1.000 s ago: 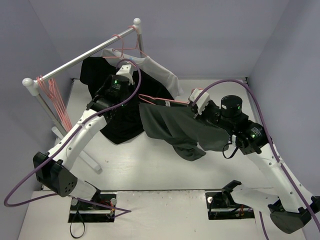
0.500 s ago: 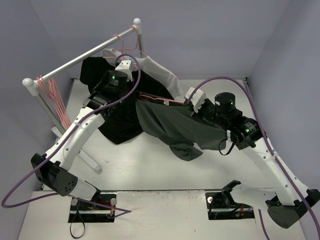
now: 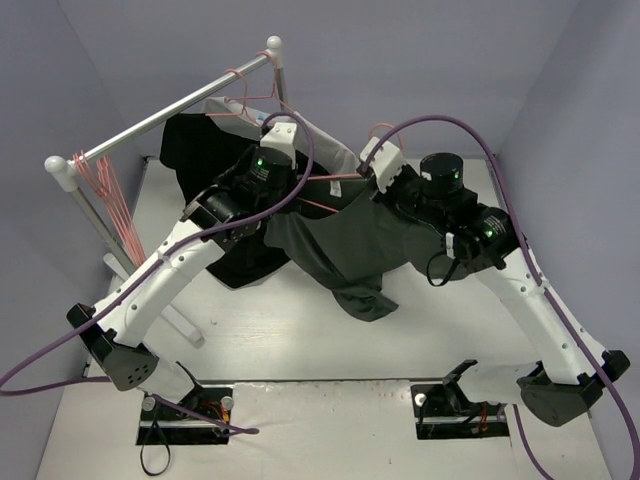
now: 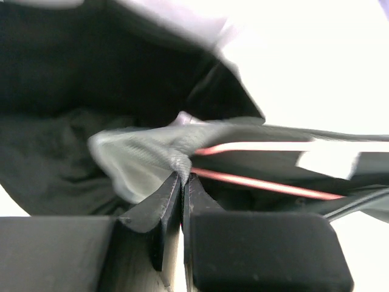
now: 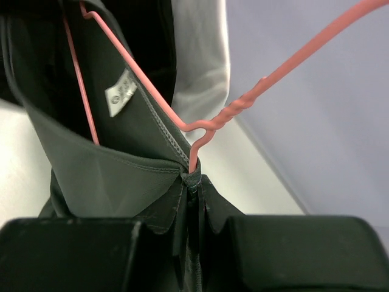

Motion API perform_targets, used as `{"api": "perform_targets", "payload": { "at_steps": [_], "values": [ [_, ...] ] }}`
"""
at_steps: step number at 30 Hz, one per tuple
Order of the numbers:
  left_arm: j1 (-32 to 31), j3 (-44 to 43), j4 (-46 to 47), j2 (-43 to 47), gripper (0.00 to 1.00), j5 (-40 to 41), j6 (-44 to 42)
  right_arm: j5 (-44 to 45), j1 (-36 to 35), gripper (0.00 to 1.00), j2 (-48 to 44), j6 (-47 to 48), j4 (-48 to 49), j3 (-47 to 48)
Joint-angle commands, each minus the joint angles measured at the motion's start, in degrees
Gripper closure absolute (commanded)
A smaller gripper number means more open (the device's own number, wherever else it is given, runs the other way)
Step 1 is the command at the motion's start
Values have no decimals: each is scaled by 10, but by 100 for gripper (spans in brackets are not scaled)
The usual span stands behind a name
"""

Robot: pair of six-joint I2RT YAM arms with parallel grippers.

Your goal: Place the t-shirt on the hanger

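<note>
A black cloth shirt [image 3: 200,150] and a pale grey-white shirt [image 3: 325,140] hang from the silver metal clothes rail [image 3: 160,112], spare pink wire hangers [image 3: 115,205] bunched at its left end.
</note>
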State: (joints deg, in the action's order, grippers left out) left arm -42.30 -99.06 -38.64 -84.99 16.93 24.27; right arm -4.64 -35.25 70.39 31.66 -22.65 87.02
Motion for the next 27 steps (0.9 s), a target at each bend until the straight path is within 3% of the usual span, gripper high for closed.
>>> {"api": "perform_targets", "payload": {
  "at_steps": [1,8,12,17,22,27],
  "values": [
    [-35,-102,8,11,100,39,-10,13,-15,100,14,-11,57,75],
    [-85,-224,5,9,100,60,-40,-46,-17,100,38,-15,83,171],
    [-119,-237,9,13,100,70,-47,-52,-18,100,29,-11,107,152],
    [-148,-166,18,41,100,63,-27,-41,-10,100,6,-2,132,81],
    [-151,-18,77,102,100,56,-5,-72,-2,100,-12,-16,150,45],
    [-153,-7,91,103,100,33,-24,-94,-2,100,-21,-22,165,28]
  ]
}}
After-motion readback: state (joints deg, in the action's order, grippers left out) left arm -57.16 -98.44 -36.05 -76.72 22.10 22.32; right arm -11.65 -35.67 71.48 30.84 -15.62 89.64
